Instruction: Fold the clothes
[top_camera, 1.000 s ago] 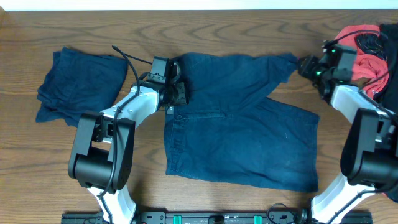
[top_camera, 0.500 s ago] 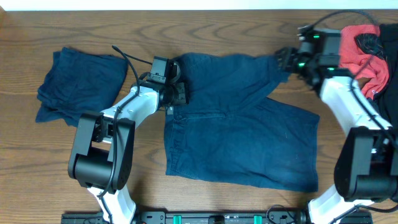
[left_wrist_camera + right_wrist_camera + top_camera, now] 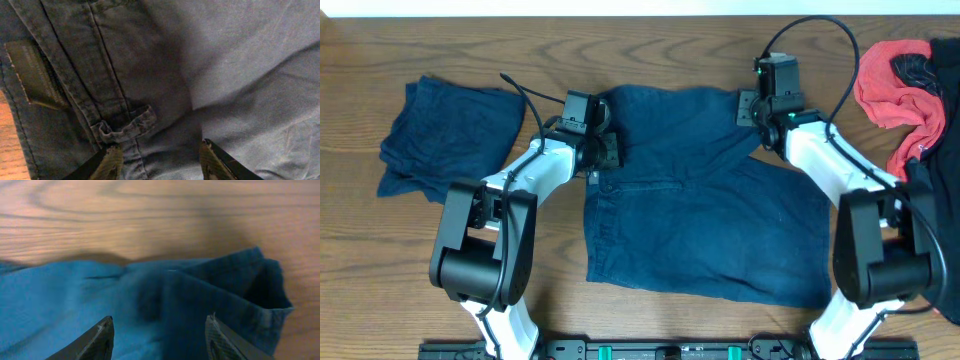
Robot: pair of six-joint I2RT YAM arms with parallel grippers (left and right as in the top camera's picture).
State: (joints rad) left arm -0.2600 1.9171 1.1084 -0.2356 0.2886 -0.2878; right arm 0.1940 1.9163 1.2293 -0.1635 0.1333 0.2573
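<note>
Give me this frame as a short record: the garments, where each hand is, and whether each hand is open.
navy shorts: spread out mid-table, unfolded
folded navy garment: roughly folded, table's left side
red cloth: crumpled, far right corner
left hand: open, over the shorts' waistband beside a belt loop
right hand: open, over the shorts' far edge near a leg hem
held: nothing visibly gripped

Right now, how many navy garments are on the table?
2: navy shorts spread flat at centre; a second navy garment lying at far left. Others may be hidden at the right edge.
</note>
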